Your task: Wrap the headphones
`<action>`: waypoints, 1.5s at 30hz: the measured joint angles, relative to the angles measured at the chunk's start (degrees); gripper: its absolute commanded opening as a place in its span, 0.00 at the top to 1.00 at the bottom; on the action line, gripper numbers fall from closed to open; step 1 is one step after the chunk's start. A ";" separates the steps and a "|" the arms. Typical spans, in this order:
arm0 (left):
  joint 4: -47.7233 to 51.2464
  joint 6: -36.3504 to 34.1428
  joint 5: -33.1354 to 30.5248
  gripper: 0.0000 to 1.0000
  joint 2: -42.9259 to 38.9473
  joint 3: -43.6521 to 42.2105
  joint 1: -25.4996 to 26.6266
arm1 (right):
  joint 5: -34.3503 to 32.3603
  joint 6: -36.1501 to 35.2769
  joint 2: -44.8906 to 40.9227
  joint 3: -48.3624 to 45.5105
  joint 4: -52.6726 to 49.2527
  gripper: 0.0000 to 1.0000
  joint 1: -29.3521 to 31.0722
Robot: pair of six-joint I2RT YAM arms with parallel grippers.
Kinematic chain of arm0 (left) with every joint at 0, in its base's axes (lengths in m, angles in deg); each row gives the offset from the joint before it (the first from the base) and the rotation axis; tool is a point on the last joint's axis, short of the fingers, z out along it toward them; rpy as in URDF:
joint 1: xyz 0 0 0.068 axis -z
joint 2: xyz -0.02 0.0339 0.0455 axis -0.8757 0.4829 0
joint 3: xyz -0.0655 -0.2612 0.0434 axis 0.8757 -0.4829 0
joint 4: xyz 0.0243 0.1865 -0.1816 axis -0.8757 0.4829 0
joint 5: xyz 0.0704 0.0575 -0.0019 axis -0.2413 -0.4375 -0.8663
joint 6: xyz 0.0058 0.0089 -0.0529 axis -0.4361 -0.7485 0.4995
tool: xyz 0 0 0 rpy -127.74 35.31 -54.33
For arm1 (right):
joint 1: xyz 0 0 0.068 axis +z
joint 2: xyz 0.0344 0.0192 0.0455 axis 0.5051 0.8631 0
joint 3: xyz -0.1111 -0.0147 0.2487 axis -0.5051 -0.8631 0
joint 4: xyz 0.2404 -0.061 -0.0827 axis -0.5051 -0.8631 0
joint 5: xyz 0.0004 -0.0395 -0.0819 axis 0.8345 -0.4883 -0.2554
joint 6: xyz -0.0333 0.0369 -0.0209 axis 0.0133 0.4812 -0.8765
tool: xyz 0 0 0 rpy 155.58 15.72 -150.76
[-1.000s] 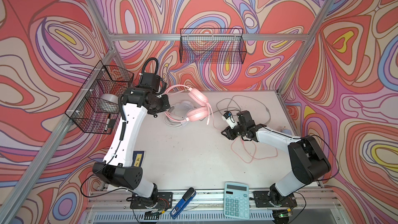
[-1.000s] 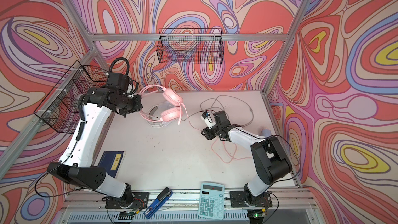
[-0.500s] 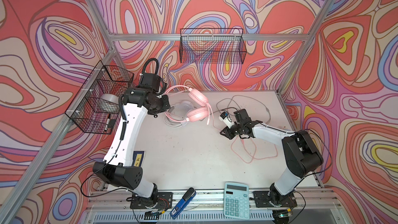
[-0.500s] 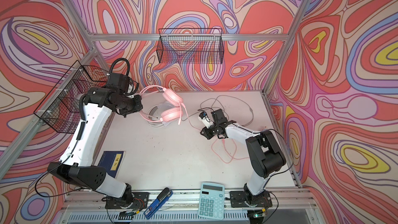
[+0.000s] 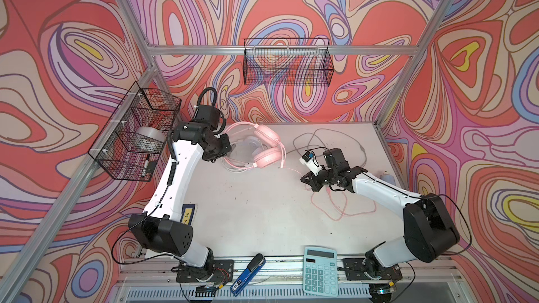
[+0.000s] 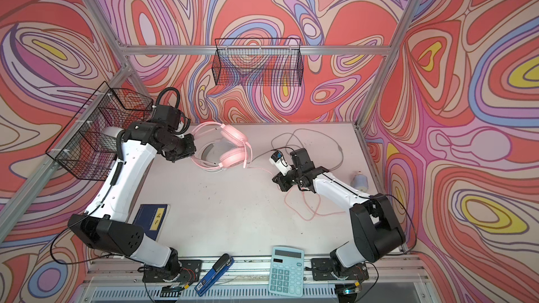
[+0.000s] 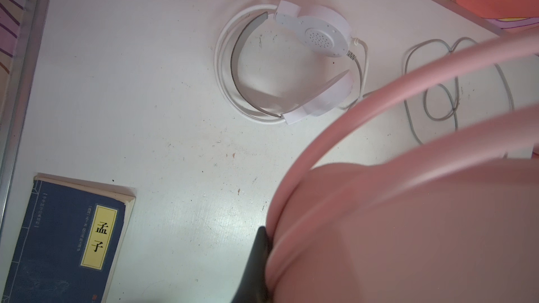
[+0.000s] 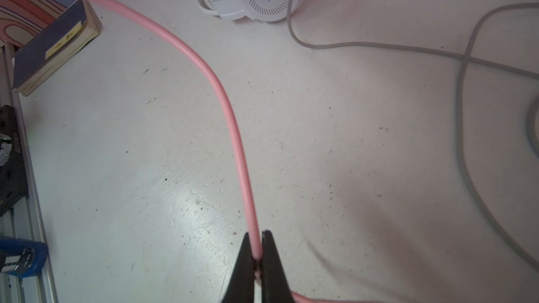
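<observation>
Left wrist view is showing one black finger (image 7: 256,260) of the left gripper (image 5: 222,153) pressing against the band of the pink headphones (image 7: 408,228). Its jaws are clamping almost fully closed on that band and carrying the headset clear of the table (image 7: 145,97). Below and ahead of those jaws the white headphones (image 7: 318,36) are lying flat, with their grey cord (image 8: 463,83) trailing away in loose loops.

Further right, the right gripper (image 8: 257,246) is pinching the pink cord (image 8: 233,118) between its closed tips. The cord is arching forward from these jaws toward the pink headset, and behind them the slack (image 5: 341,205) is lying in tangled loops.

The headset is probably light, with a springy band and soft cups, so the band looks like the sound place to grip. The cord is looking thin, limp and smooth, likely to slide through the tips unless it is held firmly near the taut run.

The table is looking smooth, scuffed and faintly glossy, offering little friction. A book (image 7: 67,243) is lying to one side of the left jaws, and swirl-patterned walls are enclosing the space.
</observation>
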 measured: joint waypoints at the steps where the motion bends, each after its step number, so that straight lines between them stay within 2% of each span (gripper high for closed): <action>1: -0.33 0.42 0.07 1.00 0.00 -0.55 0.02 | -0.11 -0.59 -1.03 0.15 -1.86 1.00 0.61; 8: -1.40 2.03 -0.20 1.00 0.02 -1.84 0.00 | -2.05 -4.04 -6.19 3.69 -14.32 1.00 4.52; 15: -1.68 2.27 -1.20 1.00 0.15 -3.96 -0.02 | -2.27 -6.99 -6.45 14.03 -25.83 1.00 9.14; 26: -1.99 1.62 -3.58 1.00 0.52 -8.35 -0.02 | 1.40 -9.66 -4.66 26.38 -32.50 1.00 10.73; 33: -2.16 -0.50 -3.96 1.00 1.40 -10.19 0.04 | 1.95 -11.43 -1.05 34.51 -34.67 1.00 10.73; 45: -3.37 -7.50 -1.81 1.00 1.49 -12.20 2.82 | -3.96 -13.86 12.74 52.46 -41.07 1.00 9.55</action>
